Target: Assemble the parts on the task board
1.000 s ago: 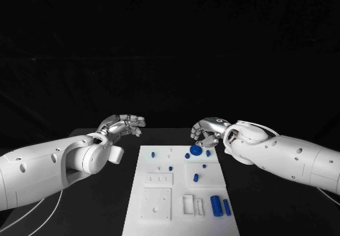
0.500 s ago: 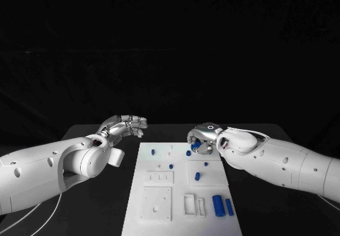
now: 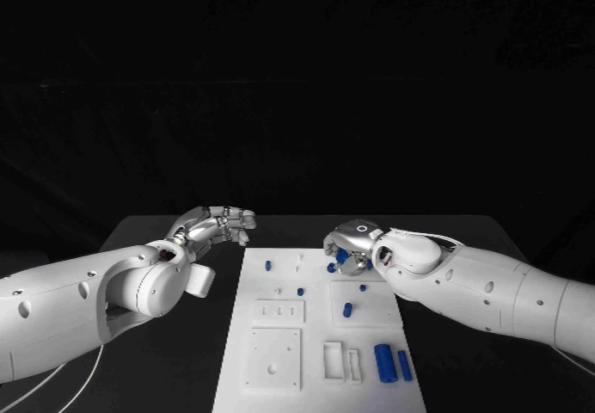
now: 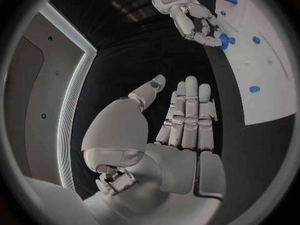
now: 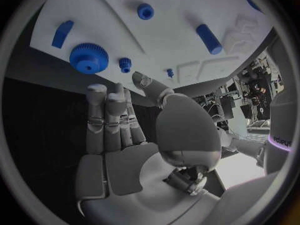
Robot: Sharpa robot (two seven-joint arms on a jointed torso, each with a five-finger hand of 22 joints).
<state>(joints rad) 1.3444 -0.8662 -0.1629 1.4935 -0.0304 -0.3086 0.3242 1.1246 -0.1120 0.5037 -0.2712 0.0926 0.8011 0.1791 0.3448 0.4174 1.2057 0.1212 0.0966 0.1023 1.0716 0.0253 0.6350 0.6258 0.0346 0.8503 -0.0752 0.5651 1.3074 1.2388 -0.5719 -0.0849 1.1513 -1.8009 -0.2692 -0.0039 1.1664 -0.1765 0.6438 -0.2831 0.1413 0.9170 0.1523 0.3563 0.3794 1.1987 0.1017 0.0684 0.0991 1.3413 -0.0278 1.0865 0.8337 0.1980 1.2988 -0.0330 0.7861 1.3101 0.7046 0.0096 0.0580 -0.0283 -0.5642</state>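
Black table (image 3: 162, 232); task board (image 3: 316, 379), blue gear (image 5: 88, 58) beside empty right hand (image 3: 352, 247); left hand (image 3: 213, 225) empty.

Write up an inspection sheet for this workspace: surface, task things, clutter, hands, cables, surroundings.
Surface: black table, with the white task board in the middle.
Job's things: blue parts spread over the board; a large blue gear and a small gear lie near its far edge, two blue cylinders at its near right.
Clutter: nothing seen.
Hands: left hand off the board's left side, holding nothing, fingers extended; right hand over the board's far right corner, open above the gears, holding nothing.
Cables: thin white cables hang under the left arm.
Surroundings: dark backdrop behind the table.
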